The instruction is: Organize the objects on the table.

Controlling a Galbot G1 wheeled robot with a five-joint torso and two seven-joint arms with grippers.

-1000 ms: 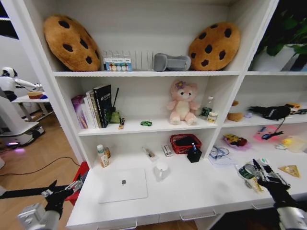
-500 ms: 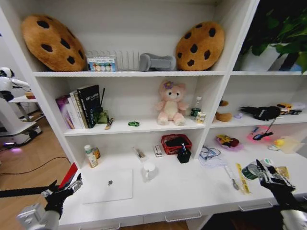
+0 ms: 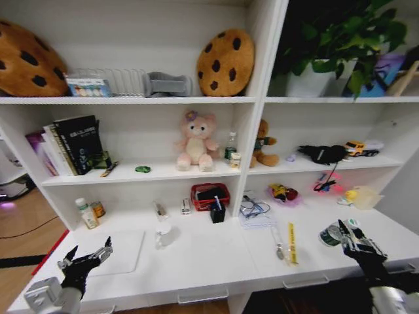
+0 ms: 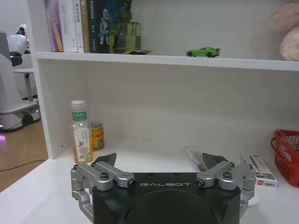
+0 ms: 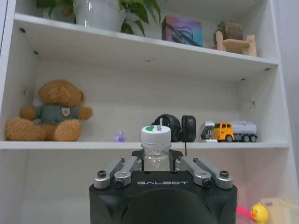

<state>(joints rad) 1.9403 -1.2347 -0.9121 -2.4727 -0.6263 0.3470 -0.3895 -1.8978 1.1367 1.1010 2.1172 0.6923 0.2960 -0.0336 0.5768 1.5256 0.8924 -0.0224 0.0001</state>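
Low at far left: left gripper (image 3: 88, 252) of black housing and bare-metal linkages, arm reaching forward over the table's front left corner. Jaws spread wide, nothing between them; dark wedge-shaped fingertips (image 4: 105, 159) well apart in the left wrist view.

Just beside its right finger: slim silver laptop (image 3: 127, 252), flat matte slab with rounded corners, lid closed, lying on the long white table (image 3: 216, 261), smooth flat top.

On the shelf above, beside the upright books: tiny green toy car (image 3: 143, 169), glossy, low and streamlined, resting on its wheels.

Towards mid-table, against the back wall: blue pen (image 3: 215, 203) standing in a small black square cup (image 3: 217, 212), touching the front of a red mesh basket (image 3: 209, 194).

Low at far right: right gripper (image 3: 348, 234), same black-and-metal build, arm extended forward over the table's front right edge. Jaws drawn narrow onto a clear plastic bottle (image 5: 156, 134) with a white screw cap, upright between the pads in the right wrist view.
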